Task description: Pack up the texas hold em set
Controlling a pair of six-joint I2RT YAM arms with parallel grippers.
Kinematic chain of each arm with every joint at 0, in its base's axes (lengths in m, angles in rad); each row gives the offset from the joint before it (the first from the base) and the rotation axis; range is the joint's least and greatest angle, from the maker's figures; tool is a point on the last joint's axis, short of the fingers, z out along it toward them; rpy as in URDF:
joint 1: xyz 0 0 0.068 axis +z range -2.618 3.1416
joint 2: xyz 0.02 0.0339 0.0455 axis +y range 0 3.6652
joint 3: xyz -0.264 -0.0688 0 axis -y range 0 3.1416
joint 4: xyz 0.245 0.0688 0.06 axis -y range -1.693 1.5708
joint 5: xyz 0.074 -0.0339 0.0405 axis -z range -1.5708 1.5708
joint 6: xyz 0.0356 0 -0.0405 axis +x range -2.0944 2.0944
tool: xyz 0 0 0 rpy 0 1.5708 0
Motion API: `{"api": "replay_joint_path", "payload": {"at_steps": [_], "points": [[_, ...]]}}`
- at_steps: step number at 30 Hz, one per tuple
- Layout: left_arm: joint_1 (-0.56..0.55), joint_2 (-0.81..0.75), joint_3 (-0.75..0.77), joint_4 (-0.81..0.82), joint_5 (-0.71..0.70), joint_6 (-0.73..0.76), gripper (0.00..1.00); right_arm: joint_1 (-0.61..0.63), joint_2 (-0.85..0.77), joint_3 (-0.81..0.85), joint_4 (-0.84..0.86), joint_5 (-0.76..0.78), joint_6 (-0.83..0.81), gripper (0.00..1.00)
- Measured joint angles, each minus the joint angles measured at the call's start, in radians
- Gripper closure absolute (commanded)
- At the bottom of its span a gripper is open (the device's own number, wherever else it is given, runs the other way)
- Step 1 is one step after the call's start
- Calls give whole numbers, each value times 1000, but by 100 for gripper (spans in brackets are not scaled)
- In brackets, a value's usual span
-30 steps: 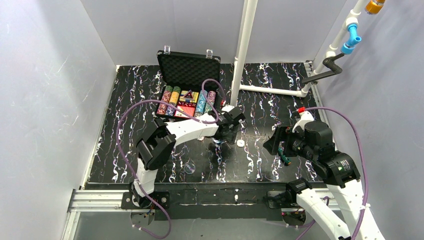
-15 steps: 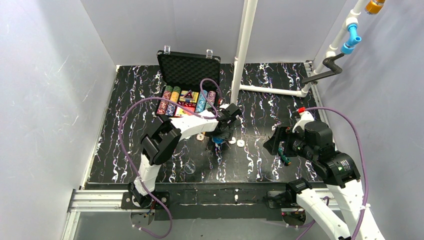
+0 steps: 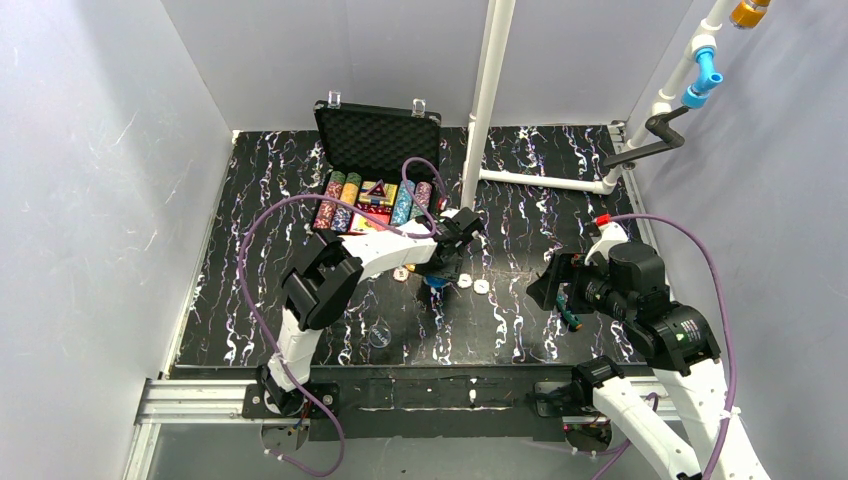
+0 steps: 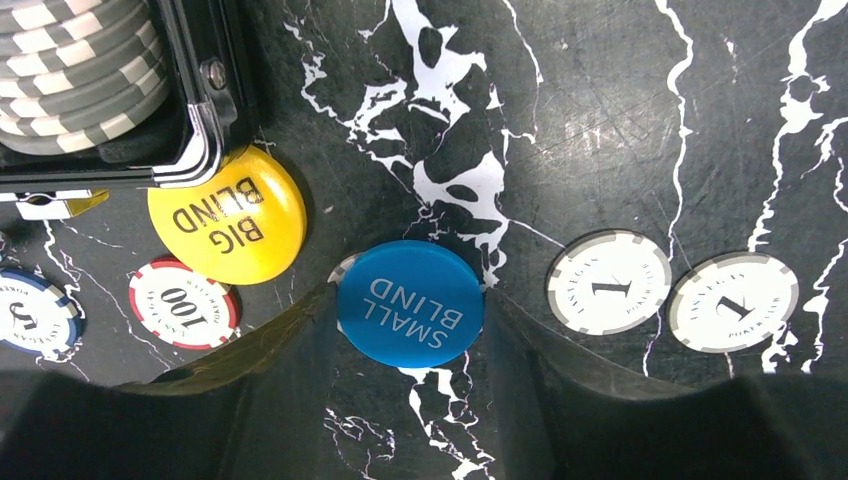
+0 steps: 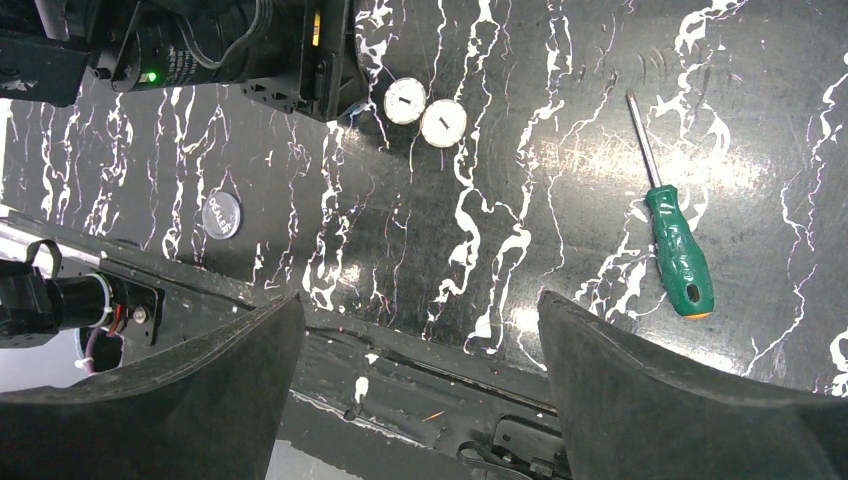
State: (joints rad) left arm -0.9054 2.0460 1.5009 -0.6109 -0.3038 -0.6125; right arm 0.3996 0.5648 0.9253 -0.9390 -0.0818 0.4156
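The black foam-lined case (image 3: 377,140) stands open at the back, with rows of poker chips (image 3: 340,202), a red deck and a red triangle inside. My left gripper (image 3: 440,274) is just in front of its right corner. In the left wrist view it (image 4: 410,305) is shut on the blue SMALL BLIND disc (image 4: 410,300), low over the mat. A yellow BIG BLIND disc (image 4: 228,215) lies against the case corner (image 4: 205,130). Two white "1" chips (image 4: 608,281) lie to the right. My right gripper (image 5: 420,300) is open and empty.
A green-handled screwdriver (image 5: 678,250) lies on the mat near my right gripper. A red "100" chip (image 4: 183,302) and a blue chip (image 4: 30,312) lie by the yellow disc. A grey DEALER disc (image 3: 379,336) lies near the front. A white pole (image 3: 484,100) stands behind.
My left arm has raised its elbow and drawn in toward the case corner, uncovering a chip on the mat beside it. The right arm has not moved.
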Motion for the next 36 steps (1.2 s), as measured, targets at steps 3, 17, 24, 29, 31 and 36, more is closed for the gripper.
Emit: {"api": "replay_joint_path", "payload": {"at_steps": [3,17,24,29,31,36], "points": [[0,-7,0,-11,6,6,83,0,0,0,0,0,0,6],[31,-174,-14,-16,64,51,100,0,29,0,3,-7,0,6],[184,-263,-68,10,97,63,100,0,32,-1,3,-6,0,6],[285,-262,-72,19,104,82,100,0,43,-1,2,-6,0,6],[308,-259,-72,20,105,92,100,0,48,-1,2,-6,0,6],[357,-242,-70,19,108,115,100,0,53,-1,2,-3,1,6]]}}
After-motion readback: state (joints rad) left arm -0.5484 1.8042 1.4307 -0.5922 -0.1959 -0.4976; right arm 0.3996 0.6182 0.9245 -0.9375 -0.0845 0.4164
